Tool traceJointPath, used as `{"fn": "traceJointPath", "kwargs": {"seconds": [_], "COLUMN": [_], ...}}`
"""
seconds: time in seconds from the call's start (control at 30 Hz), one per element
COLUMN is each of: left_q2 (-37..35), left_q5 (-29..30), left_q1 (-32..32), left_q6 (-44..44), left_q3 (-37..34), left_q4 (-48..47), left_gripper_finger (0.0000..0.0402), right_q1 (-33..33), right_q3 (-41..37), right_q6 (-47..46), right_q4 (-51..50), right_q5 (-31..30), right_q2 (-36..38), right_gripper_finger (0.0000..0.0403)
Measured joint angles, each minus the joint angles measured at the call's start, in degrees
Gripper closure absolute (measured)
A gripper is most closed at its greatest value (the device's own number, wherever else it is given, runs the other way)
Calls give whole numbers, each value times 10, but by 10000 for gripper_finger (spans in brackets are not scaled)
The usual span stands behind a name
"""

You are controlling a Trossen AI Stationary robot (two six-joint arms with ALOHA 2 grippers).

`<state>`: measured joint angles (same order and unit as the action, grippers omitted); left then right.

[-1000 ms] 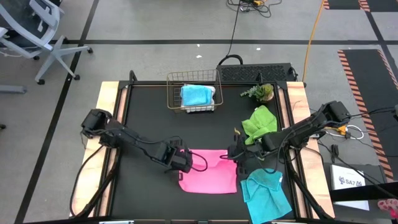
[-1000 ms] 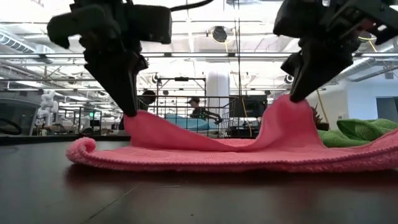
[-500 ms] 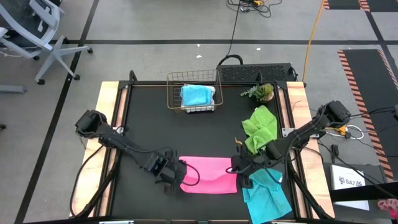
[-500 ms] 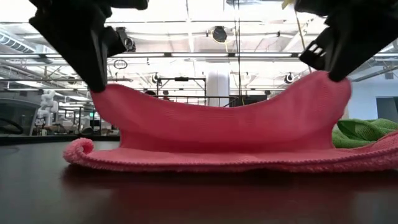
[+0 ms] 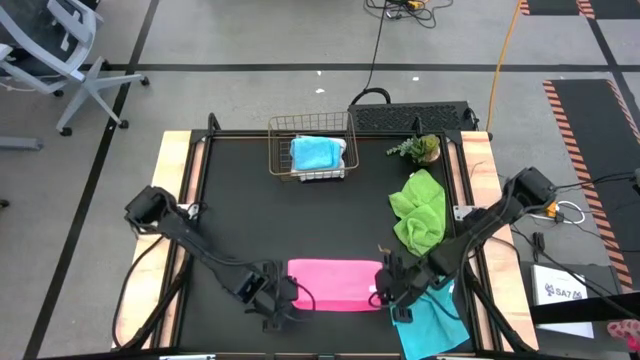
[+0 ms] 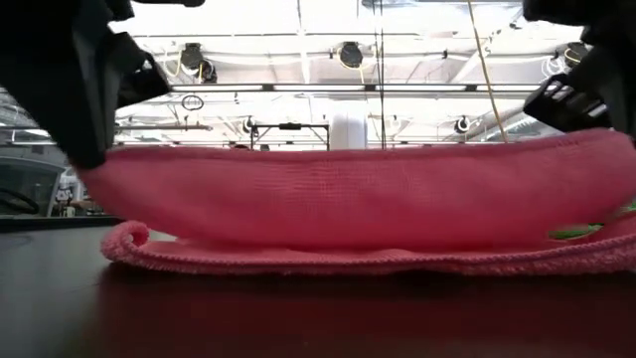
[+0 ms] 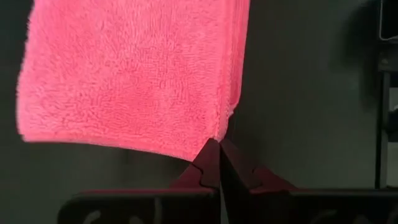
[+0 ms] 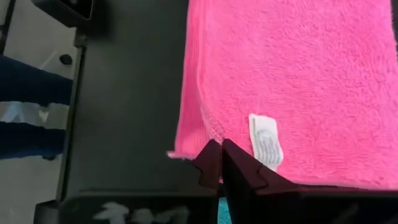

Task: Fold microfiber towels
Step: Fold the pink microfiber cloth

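The pink towel [image 5: 335, 284] lies near the table's front edge, folded over on itself; in the low view its upper layer [image 6: 348, 194] is held above the lower layer [image 6: 348, 261], which lies on the table. My left gripper [image 5: 283, 297] is shut on its near left corner. My right gripper [image 5: 386, 292] is shut on its near right corner. A cyan towel [image 5: 430, 320] lies crumpled at the front right, and a lime green towel [image 5: 420, 208] lies farther back. Another cyan towel [image 5: 314, 152] sits in the wire basket [image 5: 280, 150]. My left gripper pinches the pink towel's corner [image 7: 219, 135] between its two shut fingers, at the left end of the carried edge. The held layer stands above the lower layer and stretches across to the other gripper. My right gripper pinches the pink towel's corner [image 8: 211, 134] between its two shut fingers, beside the white label [image 8: 265, 140], at the right end of the carried edge. The held layer stands above the lower layer, which rests on the table.
A small green plant [image 5: 420, 148] stands at the back right beside the basket. The cyan towel lies right next to my right gripper. The black table top [image 5: 250, 220] shows bare in the middle and at the left.
Both grippers have gone toward the table's near edge, each keeping its corner of the pink towel. The far edge has been carried over the near half, so the towel is now folded over. The carried edge, sagging before, is now drawn nearly straight between the grippers.
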<state>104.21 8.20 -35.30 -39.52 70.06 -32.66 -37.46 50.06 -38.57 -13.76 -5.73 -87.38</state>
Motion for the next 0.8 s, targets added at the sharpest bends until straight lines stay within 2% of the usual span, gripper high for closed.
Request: {"fn": "traceJointPath", "kwargs": {"seconds": [0.13, 0.23, 0.57, 0.63, 0.7, 0.8], "left_q2": [11, 10, 10, 10, 10, 7], "left_q5": [-15, -17, -34, -43, -39, -3], "left_q1": [0, 5, 12, 13, 17, 29], "left_q6": [-10, -11, -7, -19, -37, -51], "left_q3": [0, 0, 0, 0, 0, 0], "left_q4": [-1, 5, 76, 73, 69, 68], "left_gripper_finger": [398, 381, 291, 280, 277, 279], "right_q1": [-2, -1, 0, 0, 3, 23], "right_q3": [0, 0, 0, 0, 0, 0], "right_q6": [11, 32, 34, 37, 39, 35], "right_q4": [16, 27, 9, -2, -4, 5], "right_q5": [16, 13, 17, 40, 43, 28], "right_q2": [-4, -4, -4, -4, -3, -3], "right_gripper_finger": [403, 396, 315, 302, 293, 291]}}
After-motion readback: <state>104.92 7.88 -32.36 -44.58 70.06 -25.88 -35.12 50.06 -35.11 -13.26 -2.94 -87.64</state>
